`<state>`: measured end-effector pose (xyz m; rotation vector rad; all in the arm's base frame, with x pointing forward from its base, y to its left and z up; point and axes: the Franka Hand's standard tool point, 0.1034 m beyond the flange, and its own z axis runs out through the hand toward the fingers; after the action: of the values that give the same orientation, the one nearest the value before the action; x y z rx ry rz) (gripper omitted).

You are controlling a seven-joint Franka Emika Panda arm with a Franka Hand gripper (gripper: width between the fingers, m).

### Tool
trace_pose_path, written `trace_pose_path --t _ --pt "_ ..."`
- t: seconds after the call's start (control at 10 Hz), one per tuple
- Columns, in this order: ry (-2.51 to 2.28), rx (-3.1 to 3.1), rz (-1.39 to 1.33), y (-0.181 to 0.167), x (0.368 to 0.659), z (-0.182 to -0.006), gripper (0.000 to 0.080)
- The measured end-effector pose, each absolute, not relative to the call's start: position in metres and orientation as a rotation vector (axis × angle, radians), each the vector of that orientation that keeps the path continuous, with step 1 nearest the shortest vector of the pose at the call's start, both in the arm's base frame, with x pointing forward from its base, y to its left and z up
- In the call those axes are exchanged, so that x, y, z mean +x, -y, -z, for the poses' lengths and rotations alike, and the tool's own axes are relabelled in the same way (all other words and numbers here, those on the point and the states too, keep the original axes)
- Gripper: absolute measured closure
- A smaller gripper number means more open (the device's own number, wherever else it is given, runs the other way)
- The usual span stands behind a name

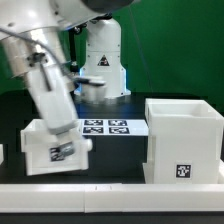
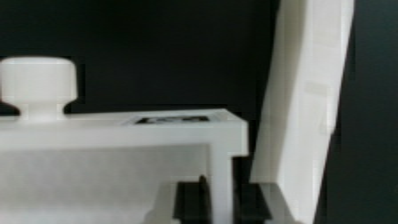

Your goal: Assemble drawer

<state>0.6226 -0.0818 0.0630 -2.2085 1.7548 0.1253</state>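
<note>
The drawer's large boxy casing [image 1: 185, 140] stands on the table at the exterior view's right, open side up, with a tag on its front. One knobbed tray [image 1: 52, 152] sits at the exterior view's left, slightly tilted, with a tag on its side. My gripper [image 1: 63, 128] reaches down from above and is shut on that tray's upright wall. In the wrist view the wall [image 2: 306, 100] runs between my black fingers [image 2: 191, 202], with my gripper [image 2: 222, 202] closed round it. The tray's round knob [image 2: 39, 85] rises beyond its front panel. I cannot tell whether the tray touches the table.
The marker board [image 1: 106, 126] lies flat between the tray and the casing. The arm's white base [image 1: 102, 60] stands behind it. A bit of another white part [image 1: 2, 152] shows at the exterior view's left edge. A white ledge [image 1: 110, 192] runs along the front.
</note>
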Motion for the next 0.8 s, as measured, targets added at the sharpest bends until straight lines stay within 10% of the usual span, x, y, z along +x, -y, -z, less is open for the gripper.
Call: trace_pose_path --t 0.8 --pt "-1.824 -2.164 -0.149 0.0795 0.6209 -0.0654 0.0761"
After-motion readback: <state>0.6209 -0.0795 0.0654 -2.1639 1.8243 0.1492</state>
